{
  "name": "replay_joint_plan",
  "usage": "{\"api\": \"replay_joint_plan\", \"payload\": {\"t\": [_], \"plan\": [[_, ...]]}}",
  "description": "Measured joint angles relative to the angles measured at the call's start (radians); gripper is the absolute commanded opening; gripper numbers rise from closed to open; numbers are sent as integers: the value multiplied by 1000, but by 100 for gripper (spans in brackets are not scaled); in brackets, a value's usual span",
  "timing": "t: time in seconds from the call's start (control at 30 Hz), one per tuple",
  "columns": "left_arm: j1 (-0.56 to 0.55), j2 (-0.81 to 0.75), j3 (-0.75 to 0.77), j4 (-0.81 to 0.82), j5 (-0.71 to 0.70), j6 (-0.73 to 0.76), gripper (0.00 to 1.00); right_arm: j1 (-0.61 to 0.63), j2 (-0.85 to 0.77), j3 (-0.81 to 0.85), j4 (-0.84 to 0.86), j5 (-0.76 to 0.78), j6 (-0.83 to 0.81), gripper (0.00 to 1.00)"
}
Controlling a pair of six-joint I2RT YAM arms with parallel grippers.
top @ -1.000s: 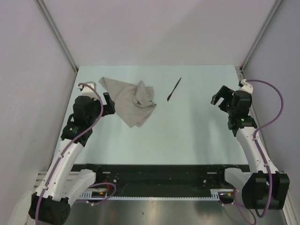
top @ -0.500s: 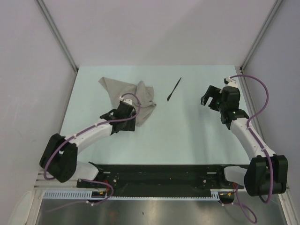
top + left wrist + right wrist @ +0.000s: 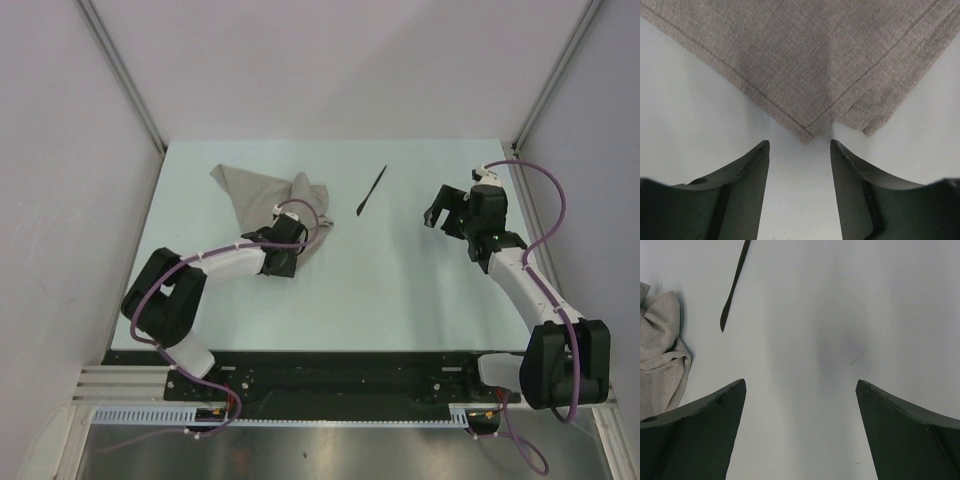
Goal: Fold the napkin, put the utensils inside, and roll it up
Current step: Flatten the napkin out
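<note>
The grey-beige napkin (image 3: 262, 198) lies crumpled at the back left of the table. Its near corner (image 3: 812, 132) points at my left gripper (image 3: 799, 146), whose jaws stand apart just short of the cloth with bare table between them. In the top view the left gripper (image 3: 285, 262) sits at the napkin's near tip. The thin black utensil (image 3: 371, 190) lies on the table right of the napkin; it shows in the right wrist view as a dark stick (image 3: 734, 287). My right gripper (image 3: 801, 385) is wide open over bare table, right of the utensil (image 3: 438, 215).
Grey walls and metal posts close in the pale table (image 3: 400, 290) on three sides. A black rail with the arm bases runs along the near edge (image 3: 340, 375).
The left arm has swung in from the left edge to the napkin's near corner, its jaws narrowing. The right gripper has shifted slightly left toward the utensil.
</note>
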Motion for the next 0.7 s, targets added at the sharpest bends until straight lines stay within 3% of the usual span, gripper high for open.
{"api": "replay_joint_plan", "payload": {"t": [0.1, 0.17, 0.37, 0.6, 0.7], "plan": [[0, 40, 31, 3, -13, 0, 52, 0, 5, 0, 0, -6, 0, 97], [0, 56, 47, 9, -22, 1, 42, 0, 6, 0, 0, -10, 0, 97], [8, 82, 64, 19, -32, 8, 31, 0, 11, 2, 1, -19, 0, 97], [33, 85, 54, 55, -20, 6, 1, 33, 21, 16, -8, -20, -26, 97], [38, 72, 34, 80, -11, 6, 0, 106, 56, 49, -9, -16, -34, 97]]}}
